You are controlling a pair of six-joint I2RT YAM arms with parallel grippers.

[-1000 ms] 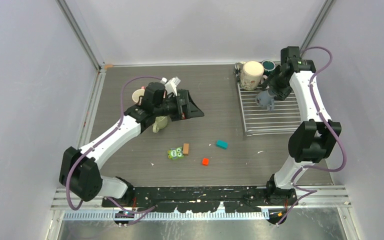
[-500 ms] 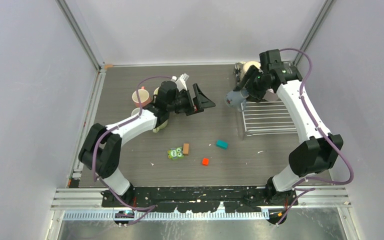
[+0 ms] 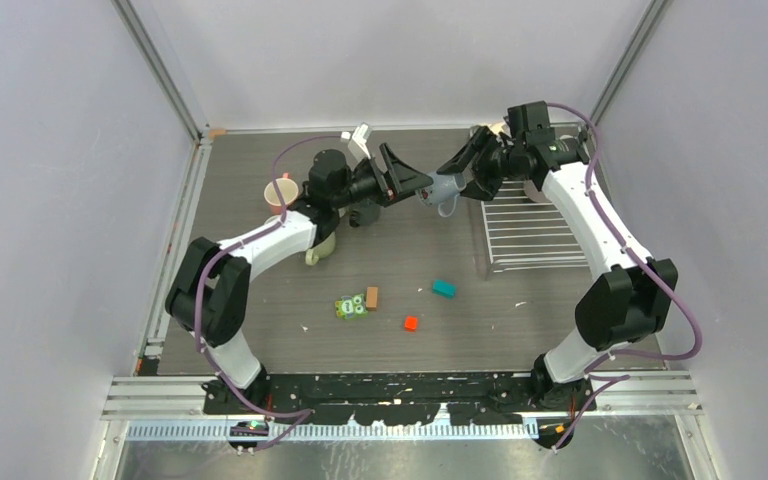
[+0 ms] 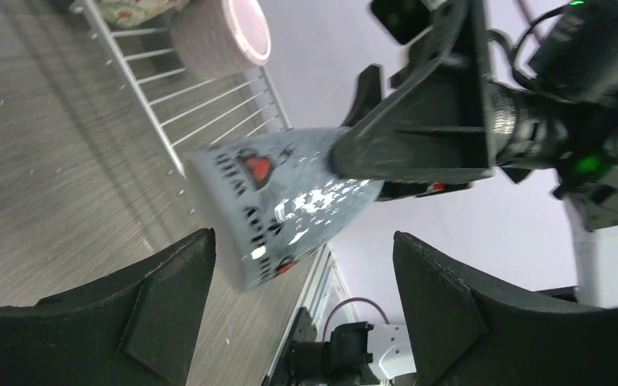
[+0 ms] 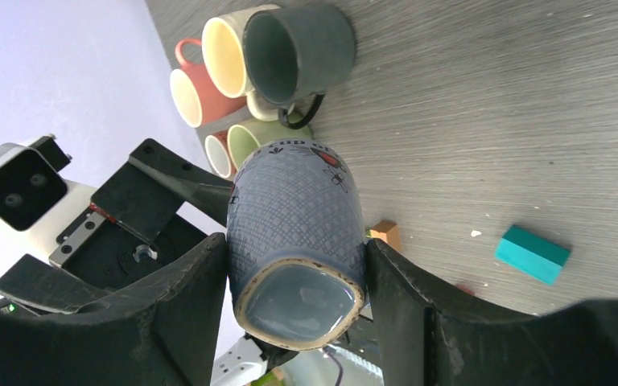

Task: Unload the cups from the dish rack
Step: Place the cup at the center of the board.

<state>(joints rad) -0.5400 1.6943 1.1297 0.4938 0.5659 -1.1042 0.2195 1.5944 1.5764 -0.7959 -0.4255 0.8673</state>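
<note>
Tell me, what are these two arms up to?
The right gripper holds a grey mug in mid-air, off the rack. The left gripper is open, a finger on either side of the mug, not gripping: likely a handover. Other mugs sit on the table at left; a pink mug is in the rack.
</note>
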